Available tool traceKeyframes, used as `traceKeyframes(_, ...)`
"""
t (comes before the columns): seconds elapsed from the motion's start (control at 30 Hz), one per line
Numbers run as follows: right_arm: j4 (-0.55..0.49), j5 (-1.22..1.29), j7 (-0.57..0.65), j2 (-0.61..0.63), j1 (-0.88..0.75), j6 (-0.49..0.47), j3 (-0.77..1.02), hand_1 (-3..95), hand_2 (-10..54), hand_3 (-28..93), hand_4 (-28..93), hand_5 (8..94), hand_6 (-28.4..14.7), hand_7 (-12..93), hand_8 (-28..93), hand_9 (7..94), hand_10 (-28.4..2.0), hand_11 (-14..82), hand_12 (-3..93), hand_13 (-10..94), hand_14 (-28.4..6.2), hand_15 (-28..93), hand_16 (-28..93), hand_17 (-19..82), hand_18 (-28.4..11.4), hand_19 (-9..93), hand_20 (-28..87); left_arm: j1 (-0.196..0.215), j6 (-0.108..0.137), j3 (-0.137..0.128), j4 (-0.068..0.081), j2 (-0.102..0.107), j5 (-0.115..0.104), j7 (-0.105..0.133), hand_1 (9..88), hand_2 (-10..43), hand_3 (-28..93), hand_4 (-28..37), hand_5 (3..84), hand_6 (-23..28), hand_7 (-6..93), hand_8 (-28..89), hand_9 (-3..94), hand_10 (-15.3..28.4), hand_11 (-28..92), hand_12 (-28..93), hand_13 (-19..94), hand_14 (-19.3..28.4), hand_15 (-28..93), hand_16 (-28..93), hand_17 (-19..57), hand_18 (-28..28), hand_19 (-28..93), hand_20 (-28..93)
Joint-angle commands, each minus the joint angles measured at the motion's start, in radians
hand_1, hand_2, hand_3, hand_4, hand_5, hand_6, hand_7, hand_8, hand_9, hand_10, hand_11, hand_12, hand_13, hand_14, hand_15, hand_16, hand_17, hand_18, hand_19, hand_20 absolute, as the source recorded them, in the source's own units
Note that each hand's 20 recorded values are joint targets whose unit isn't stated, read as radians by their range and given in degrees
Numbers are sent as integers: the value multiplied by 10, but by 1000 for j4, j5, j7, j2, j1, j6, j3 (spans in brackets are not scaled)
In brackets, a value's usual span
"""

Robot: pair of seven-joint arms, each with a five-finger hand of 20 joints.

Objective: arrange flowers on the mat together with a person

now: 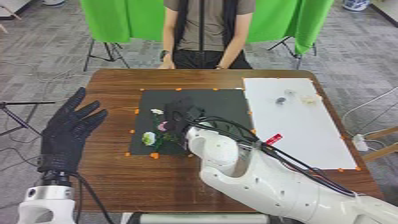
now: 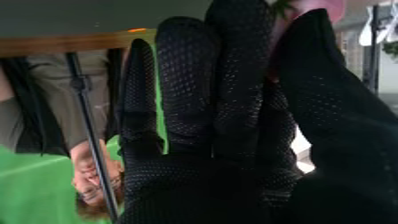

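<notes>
Over the dark mat [image 1: 233,102], the robot's right hand [image 1: 182,111] hangs with its fingers long and nearly straight, the thumb lying close alongside them. Pink petals [image 2: 332,7] show by the thumb tip, next to a little green [image 2: 282,7]; whether they are pinched or only behind the thumb, I cannot tell. Just to the left of that hand are the flowers: a small white bloom [image 1: 157,111], a pink flower [image 1: 163,126] nearer the wrist, and a pale green-white flower [image 1: 149,138] nearer the robot. Well to that side, the left hand [image 1: 64,125] is open beside the mat, holding nothing. To the right of the working hand lies the white sheet [image 1: 289,127].

The step looks to be settling or adjusting a flower in the arrangement. Best to keep the hand low, ease the thumb away from the fingers before lifting, and draw back straight, so the glove does not drag a stem. Petals likely bruise under a firm squeeze; a light touch at the stem should serve.
</notes>
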Motion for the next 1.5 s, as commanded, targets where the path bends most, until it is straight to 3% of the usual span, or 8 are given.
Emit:
traceKeyframes(0.03,-20,-50,-3,-19,1,-81,19,441,-95,652,-283,707,50,174,-110,879,-77,394,191,765,-55,659,183,206,-183,657,226,10,-4,2,4,2,1,-5,215,54,785,-271,326,50,81,-81,347,175,186,106,277,242,383,-59,-55,267,570,30)
traceKeyframes(0.43,-60,-63,-5,-28,-25,-119,78,410,-95,650,-283,670,42,169,-149,850,-89,397,187,734,-67,662,176,193,-204,641,223,32,9,-5,-7,-7,3,5,216,53,787,-266,326,50,81,-82,346,174,188,107,276,240,378,-59,-58,266,566,26)
traceKeyframes(0.8,-350,388,-52,19,-283,-29,530,352,-95,648,-277,669,28,158,-146,829,-109,348,174,715,-90,630,156,190,-212,644,224,65,22,-19,-17,-33,8,12,217,54,783,-268,327,51,82,-81,346,175,187,106,276,242,379,-59,-58,266,565,25)
traceKeyframes(0.83,-371,410,-92,33,-323,-22,578,336,-75,646,-266,661,21,156,-145,805,-116,311,167,695,-103,595,144,172,-212,620,213,76,55,-5,-16,18,-29,51,217,55,782,-269,327,50,83,-82,346,174,187,106,276,241,379,-59,-58,265,564,24)
traceKeyframes(0.97,-452,599,-167,83,-488,84,754,283,-27,674,-255,588,3,153,-140,695,-135,241,153,606,-132,530,121,128,-217,558,192,82,51,-11,-18,-4,-19,21,214,55,781,-271,327,51,83,-82,347,175,187,106,275,240,378,-59,-60,263,558,21)
traceKeyframes(1.17,-513,962,-333,34,-775,135,1072,201,94,683,-259,552,-8,148,-139,640,-155,210,143,530,-171,468,103,98,-205,504,176,85,43,-11,-16,-10,-6,20,214,55,783,-270,332,55,82,-81,370,188,210,108,284,249,411,-73,-63,256,550,23)
traceKeyframes(1.3,-456,1251,-398,-24,-859,-42,1249,179,115,691,-263,536,-10,136,-133,607,-161,179,134,493,-183,420,98,86,-198,466,174,73,39,-4,-5,-12,-12,17,214,55,784,-272,335,55,81,-82,365,181,202,105,279,241,388,-70,-66,251,544,23)
traceKeyframes(1.5,-451,1307,-462,20,-990,75,1284,168,132,705,-274,468,15,122,-131,524,-145,98,125,416,-188,297,116,63,-188,391,180,58,52,17,15,-12,-17,14,214,54,786,-275,338,54,81,-83,347,170,176,98,263,219,336,-64,-67,245,530,27)
